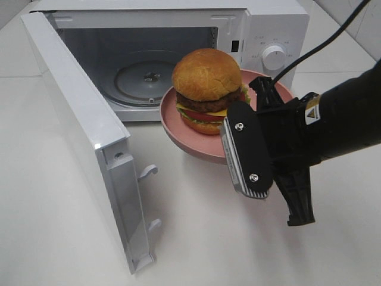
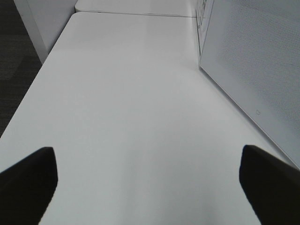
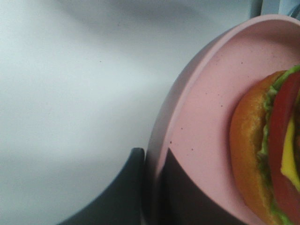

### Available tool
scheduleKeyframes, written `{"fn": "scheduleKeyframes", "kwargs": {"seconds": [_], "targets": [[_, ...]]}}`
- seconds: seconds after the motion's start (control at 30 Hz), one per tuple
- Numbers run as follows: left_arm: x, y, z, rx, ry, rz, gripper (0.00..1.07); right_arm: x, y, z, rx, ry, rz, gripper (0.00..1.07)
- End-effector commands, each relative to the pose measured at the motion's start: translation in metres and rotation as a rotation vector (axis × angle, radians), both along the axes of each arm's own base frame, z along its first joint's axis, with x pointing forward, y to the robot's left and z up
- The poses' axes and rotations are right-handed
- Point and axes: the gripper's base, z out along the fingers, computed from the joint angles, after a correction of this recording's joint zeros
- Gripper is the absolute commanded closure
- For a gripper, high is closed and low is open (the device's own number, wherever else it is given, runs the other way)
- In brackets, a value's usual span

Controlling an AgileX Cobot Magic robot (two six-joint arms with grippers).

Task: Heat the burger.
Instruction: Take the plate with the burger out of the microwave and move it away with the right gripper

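**Burger on its plate at the oven mouth, right pincer on the rim**

The tall burger (image 1: pixel 206 89) with glossy bun, dark patty, cheese, tomato and lettuce sits on a round pink plate (image 1: pixel 178 136), held just before the open cavity of the white microwave (image 1: pixel 262 24). The right pincer (image 3: pixel 152 187) is clamped on the plate's near rim, so the cavity with its glass turntable (image 1: pixel 143 80) lies straight ahead beyond the burger. The swung-open door (image 1: pixel 77 125) stands to the left, clear of that path. The left pincer (image 2: pixel 147 183) hangs spread wide over the bare white table (image 2: pixel 126 117), holding nothing, farther off.

White table (image 1: pixel 196 238), open microwave (image 1: pixel 262 30)
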Motion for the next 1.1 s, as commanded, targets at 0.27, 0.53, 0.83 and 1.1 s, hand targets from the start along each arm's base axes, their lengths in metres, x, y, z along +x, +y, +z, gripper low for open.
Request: {"fn": "scheduleKeyframes", "kwargs": {"seconds": [0.27,0.53,0.83,1.1], "targets": [[-0.001,0.000,0.000,-0.002,-0.025,0.004,0.09,-0.035,-0.030,0.017,0.123,-0.086,-0.066,1.07],[-0.001,0.000,0.000,-0.002,-0.025,0.004,0.09,-0.057,-0.047,0.021,0.124,-0.075,-0.066,1.07],[-0.001,0.000,0.000,-0.002,-0.025,0.004,0.09,-0.067,-0.060,0.037,0.168,-0.108,-0.138,1.07],[-0.001,0.000,0.000,-0.002,-0.025,0.004,0.09,-0.070,-0.075,0.042,0.151,-0.117,-0.290,1.07]]}}
